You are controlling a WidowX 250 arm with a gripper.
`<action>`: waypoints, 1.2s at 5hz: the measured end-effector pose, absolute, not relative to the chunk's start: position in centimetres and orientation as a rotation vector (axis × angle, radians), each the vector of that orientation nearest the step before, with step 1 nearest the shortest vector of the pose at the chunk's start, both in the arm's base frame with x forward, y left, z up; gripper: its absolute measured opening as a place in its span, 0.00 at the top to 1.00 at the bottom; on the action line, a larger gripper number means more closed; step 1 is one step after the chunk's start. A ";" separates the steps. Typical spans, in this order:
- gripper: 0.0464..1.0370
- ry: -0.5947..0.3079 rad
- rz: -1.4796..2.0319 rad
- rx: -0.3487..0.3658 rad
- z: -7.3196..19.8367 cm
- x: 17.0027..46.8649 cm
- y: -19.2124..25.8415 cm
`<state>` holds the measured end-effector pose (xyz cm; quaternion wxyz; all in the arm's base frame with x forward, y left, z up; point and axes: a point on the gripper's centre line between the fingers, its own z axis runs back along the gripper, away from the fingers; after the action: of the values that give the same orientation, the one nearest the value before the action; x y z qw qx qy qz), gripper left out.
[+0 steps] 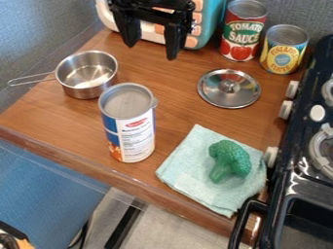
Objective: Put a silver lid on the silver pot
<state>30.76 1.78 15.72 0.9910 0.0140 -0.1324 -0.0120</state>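
My gripper [152, 51] hangs at the top of the camera view, its two fingers spread apart with nothing between them. The silver lid [219, 95] lies flat on the wooden counter, knob up, to the right of and below the gripper. At the left stands the silver pot [77, 78], upright and uncovered, its wire handle pointing left. Lid and pot are apart, with counter surface between them.
A tall canister [131, 127] stands in front of the pot. Two cans [244, 33] [284, 50] are behind the lid, and a teal toy appliance [209, 22] is behind the gripper. Green broccoli [230, 160] lies on a cloth [187, 164]. The stove [300, 179] borders the right side.
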 end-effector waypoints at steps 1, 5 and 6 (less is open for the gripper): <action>0.04 -0.240 -0.019 0.024 14.9 30.8 1.7; 0.04 -0.207 0.012 -0.034 8.6 41.8 -2.8; 0.04 -0.190 0.004 -0.039 7.1 42.8 -3.4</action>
<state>42.76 -3.36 7.12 0.9953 -0.0195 -0.0946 0.0022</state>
